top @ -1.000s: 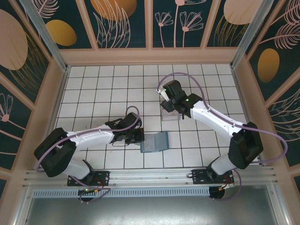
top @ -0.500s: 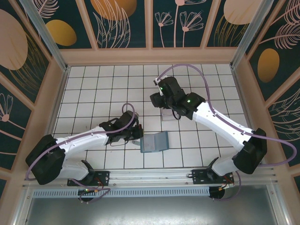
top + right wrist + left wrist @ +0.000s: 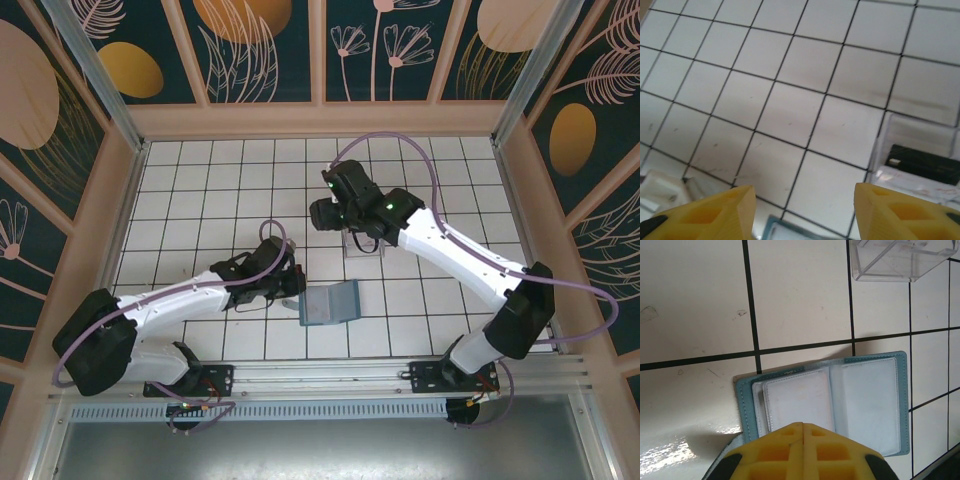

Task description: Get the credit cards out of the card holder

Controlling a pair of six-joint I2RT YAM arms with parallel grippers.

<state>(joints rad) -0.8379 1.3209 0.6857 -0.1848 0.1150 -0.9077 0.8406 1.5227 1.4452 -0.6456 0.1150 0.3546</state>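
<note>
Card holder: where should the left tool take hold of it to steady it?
Take the thin teal border of the card holder at the edge closest to the left tool, coming in low from the tool's own side. It lies open and flat on the tiled table, so only an edge offers a pinch. The shut tool must open first.

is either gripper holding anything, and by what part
Nothing visibly held. Right gripper: jaws apart, empty. Left gripper: jaws shut together at the edge of the card holder, no card seen between them.
</note>
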